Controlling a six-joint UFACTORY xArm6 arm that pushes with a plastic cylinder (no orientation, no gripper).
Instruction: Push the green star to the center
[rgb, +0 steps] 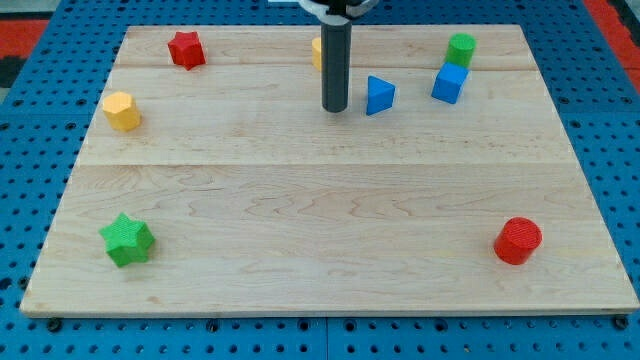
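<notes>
The green star (127, 240) lies near the board's bottom left corner. My tip (334, 107) rests on the board at the view's top centre, far up and to the right of the star. The rod rises straight up out of the view. The blue triangle block (379, 95) sits just right of my tip, a small gap apart. A yellow block (317, 52) is partly hidden behind the rod.
The wooden board (330, 200) lies on a blue pegboard. A red star (186, 49) is at the top left, a yellow hexagon (122, 111) at the left edge, a blue cube (449, 84) and green cylinder (461, 49) at the top right, a red cylinder (518, 240) at the bottom right.
</notes>
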